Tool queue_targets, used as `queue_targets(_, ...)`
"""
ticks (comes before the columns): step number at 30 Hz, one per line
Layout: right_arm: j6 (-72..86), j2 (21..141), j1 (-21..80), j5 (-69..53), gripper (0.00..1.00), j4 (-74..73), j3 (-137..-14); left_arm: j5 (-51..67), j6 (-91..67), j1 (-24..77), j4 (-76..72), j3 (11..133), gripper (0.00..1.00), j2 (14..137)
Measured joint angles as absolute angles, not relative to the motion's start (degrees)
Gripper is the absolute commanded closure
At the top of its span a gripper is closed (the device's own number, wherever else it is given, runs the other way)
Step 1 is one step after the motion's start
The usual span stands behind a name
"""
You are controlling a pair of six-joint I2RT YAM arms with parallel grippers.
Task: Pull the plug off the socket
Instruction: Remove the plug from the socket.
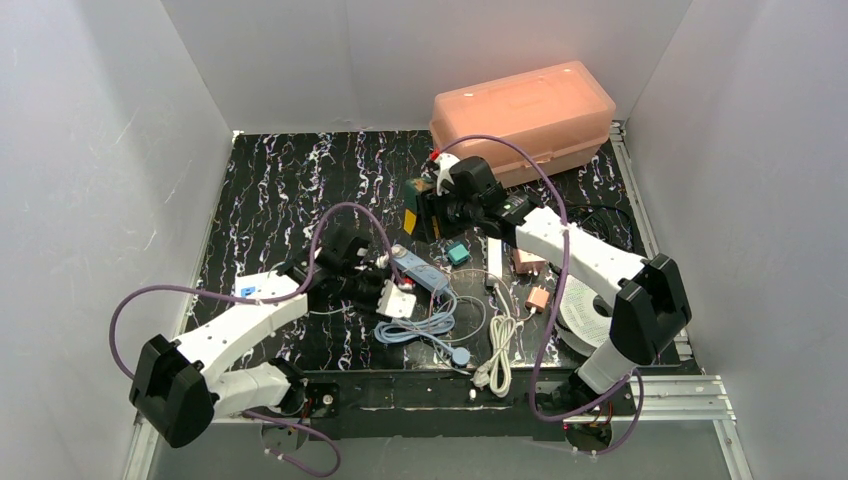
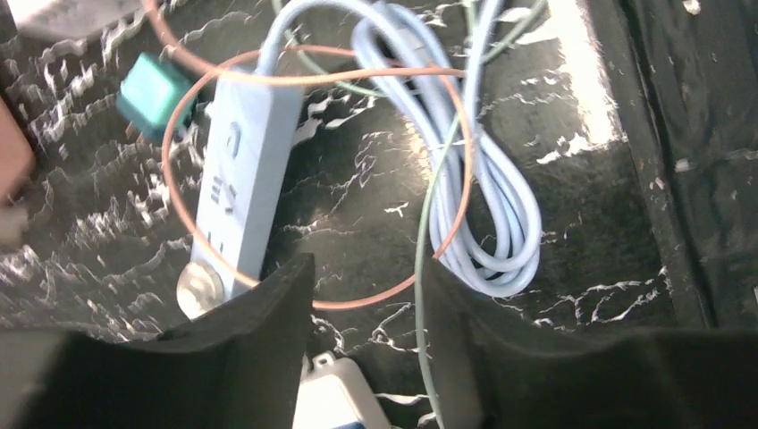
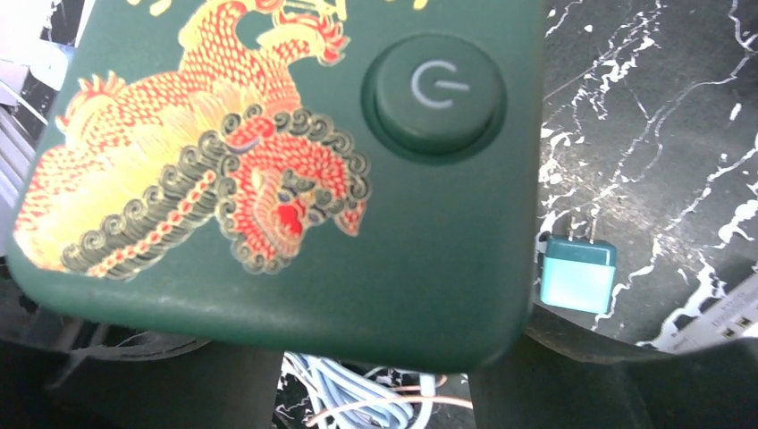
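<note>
A light blue power strip (image 1: 420,268) lies mid-table and shows in the left wrist view (image 2: 241,170). My left gripper (image 1: 385,285) is open just left of it (image 2: 365,268). A white plug (image 1: 398,300) sits between its fingers, touching the left one with a gap to the right one (image 2: 335,393), apart from the strip. My right gripper (image 1: 437,210) is at a dark green socket block with a dragon print (image 3: 268,179). Its fingers (image 3: 223,393) stand wide apart, tips hidden behind the block. A teal plug (image 1: 458,254) lies loose on the table (image 3: 578,273).
An orange lidded box (image 1: 522,110) stands at the back right. The strip's coiled blue cable (image 1: 425,328), a white cable bundle (image 1: 500,350), two brown adaptors (image 1: 528,262) and a white disc (image 1: 585,300) lie in front. Thin copper and green wires (image 2: 447,179) cross the mat.
</note>
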State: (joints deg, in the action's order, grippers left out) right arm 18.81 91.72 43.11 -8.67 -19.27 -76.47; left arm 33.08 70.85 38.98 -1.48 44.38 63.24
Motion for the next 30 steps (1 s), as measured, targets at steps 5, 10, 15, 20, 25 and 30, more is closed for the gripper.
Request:
queue_targets(5, 16.7, 85.7, 43.1, -7.7, 0.99, -19.0, -72.4, 31.1, 61.5, 33.9, -0.1, 50.5, 0.02, 65.2)
queue_targets(10, 15.3, 73.5, 42.9, -9.2, 0.99, -15.0, -64.2, 28.9, 52.1, 28.9, 1.7, 55.7, 0.02, 62.6)
queue_targets(15, 12.8, 60.9, 42.7, -13.6, 0.99, -9.1, -51.9, 28.9, 42.7, 27.8, 7.0, 60.1, 0.02, 62.8)
queue_targets(20, 9.0, 55.0, 42.7, -18.3, 0.99, -9.6, -46.9, 36.1, 33.6, 26.8, 12.3, 72.1, 0.02, 65.9)
queue_targets(25, 5.6, 53.8, 42.8, -24.3, 0.99, -10.2, -48.0, 44.5, 23.5, 26.7, 8.5, 73.8, 0.02, 65.1)
queue_targets(30, 0.5, 59.8, 44.0, -29.1, 0.99, -17.9, -57.3, 52.0, 18.7, 26.7, 4.8, 72.8, 0.02, 65.4)
